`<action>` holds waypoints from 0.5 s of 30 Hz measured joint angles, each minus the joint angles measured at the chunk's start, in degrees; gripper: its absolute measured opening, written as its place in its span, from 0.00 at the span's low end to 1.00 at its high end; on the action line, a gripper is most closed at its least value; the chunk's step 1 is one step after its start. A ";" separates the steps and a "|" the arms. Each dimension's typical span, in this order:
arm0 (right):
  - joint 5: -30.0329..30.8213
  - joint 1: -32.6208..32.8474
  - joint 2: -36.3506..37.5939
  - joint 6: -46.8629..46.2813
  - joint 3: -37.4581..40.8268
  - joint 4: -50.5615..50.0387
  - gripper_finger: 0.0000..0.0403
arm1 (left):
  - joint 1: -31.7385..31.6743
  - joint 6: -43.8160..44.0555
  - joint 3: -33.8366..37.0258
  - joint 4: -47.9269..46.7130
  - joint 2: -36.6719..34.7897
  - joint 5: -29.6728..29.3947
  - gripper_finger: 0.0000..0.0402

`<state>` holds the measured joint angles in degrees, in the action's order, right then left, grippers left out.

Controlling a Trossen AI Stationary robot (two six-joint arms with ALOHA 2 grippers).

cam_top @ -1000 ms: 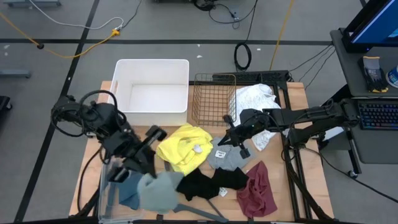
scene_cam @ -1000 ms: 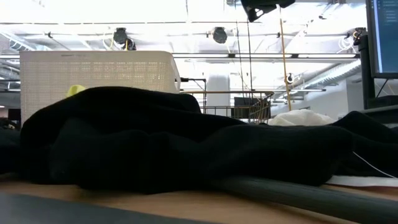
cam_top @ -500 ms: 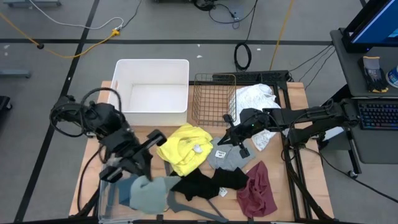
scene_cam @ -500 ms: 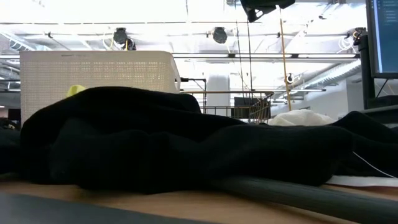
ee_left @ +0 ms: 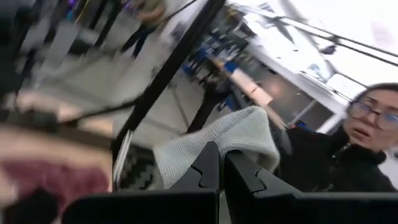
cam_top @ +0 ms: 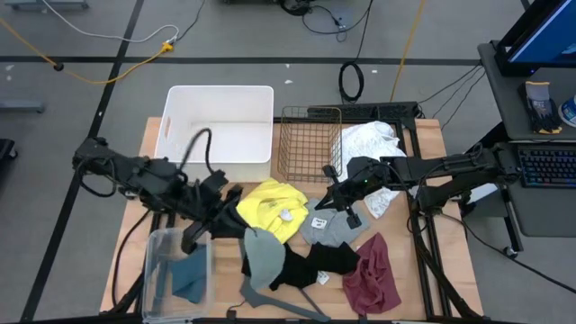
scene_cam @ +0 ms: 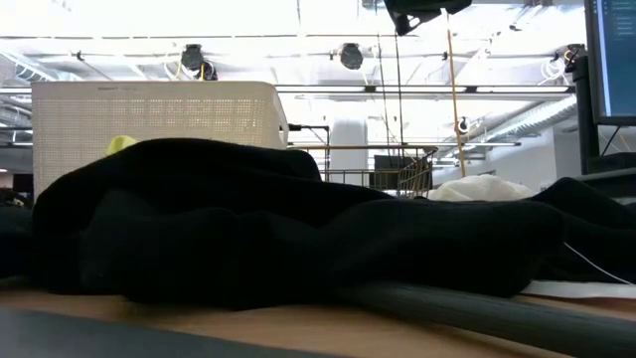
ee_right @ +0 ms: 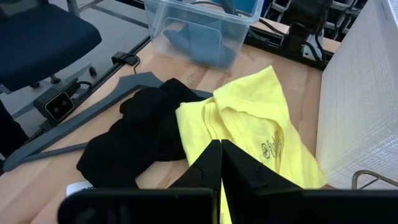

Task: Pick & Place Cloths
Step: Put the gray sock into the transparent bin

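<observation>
**A:** Sage green fabric is what the left tool point(cam_top: 219, 219) has: its fingers are pressed together on the sage green cloth point(cam_top: 261, 259), which hangs from them down over the edge of the black cloth point(cam_top: 306, 262).

**B:** And the left wrist view?

**A:** Same grip, the fingertips point(ee_left: 211, 163) meeting with a fold of that cloth point(ee_left: 230, 140) bunched right behind them. A person point(ee_left: 360, 149) in dark clothing stands in the room beyond.

**B:** What sits beside that tool?

**A:** A clear plastic bin point(cam_top: 158, 270) at the front left corner of the worktop point(cam_top: 130, 229), with the grey-blue cloth point(cam_top: 191, 274) inside. The white bin point(cam_top: 171, 126) is behind, the wire basket point(cam_top: 309, 139) just beside it.

**B:** The right tool?

**A:** The right tool point(cam_top: 337, 200) hovers mid-worktop, fingers closed together on nothing, near the yellow cloth point(cam_top: 268, 209). Its wrist view shows that yellow cloth point(ee_right: 249, 124) touching the black one point(ee_right: 134, 134), and a grey hanger point(ee_right: 81, 112) under the black.

**B:** The others?

**A:** The white cloth point(cam_top: 369, 139) lies right of the basket, the maroon cloth point(cam_top: 371, 277) at the front right.
</observation>
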<state>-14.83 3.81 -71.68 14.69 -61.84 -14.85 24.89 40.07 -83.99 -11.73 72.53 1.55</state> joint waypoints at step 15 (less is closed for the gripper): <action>-0.02 0.00 0.00 1.19 0.00 -0.12 0.00 | 8.61 31.74 0.00 -24.32 -5.55 -0.63 0.00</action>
<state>-14.85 3.81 -71.68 15.88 -61.84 -14.97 33.49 71.81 -83.99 -36.05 66.98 0.92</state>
